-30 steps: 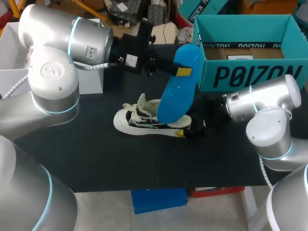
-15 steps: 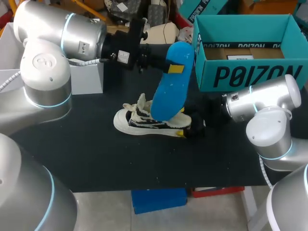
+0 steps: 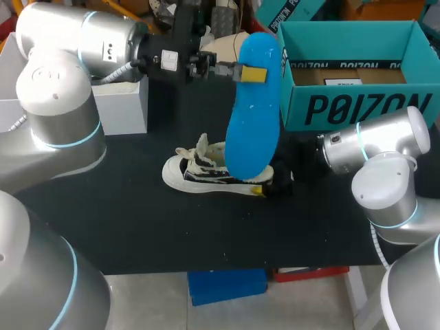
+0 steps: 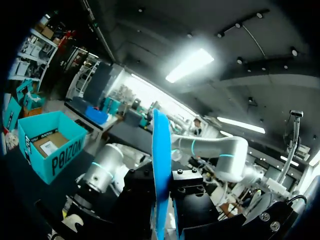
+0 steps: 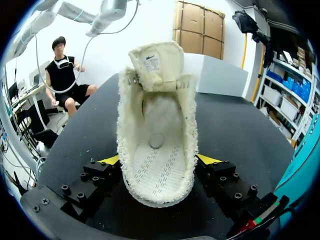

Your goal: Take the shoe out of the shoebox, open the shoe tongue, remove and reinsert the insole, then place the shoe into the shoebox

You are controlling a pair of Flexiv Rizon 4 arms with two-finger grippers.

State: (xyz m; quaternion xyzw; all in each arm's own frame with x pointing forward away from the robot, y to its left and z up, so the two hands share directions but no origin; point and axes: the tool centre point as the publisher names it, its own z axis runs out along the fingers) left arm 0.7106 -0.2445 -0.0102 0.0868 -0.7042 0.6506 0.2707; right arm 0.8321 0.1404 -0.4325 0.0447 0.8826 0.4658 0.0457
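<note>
Gripping the blue insole (image 3: 252, 124) near its top end, left gripper (image 3: 249, 72) is clamped; insole stands upright, lower end over the shoe (image 3: 199, 172) at mid-bench (image 3: 137, 213). Right gripper (image 5: 157, 160) is clenched on the shoe's heel, one finger each side. Count: one shoe on the bench, one insole, one teal shoebox (image 3: 364, 106) at the far right corner. Box front carries large dark lettering; tongue label too small to read.
</note>
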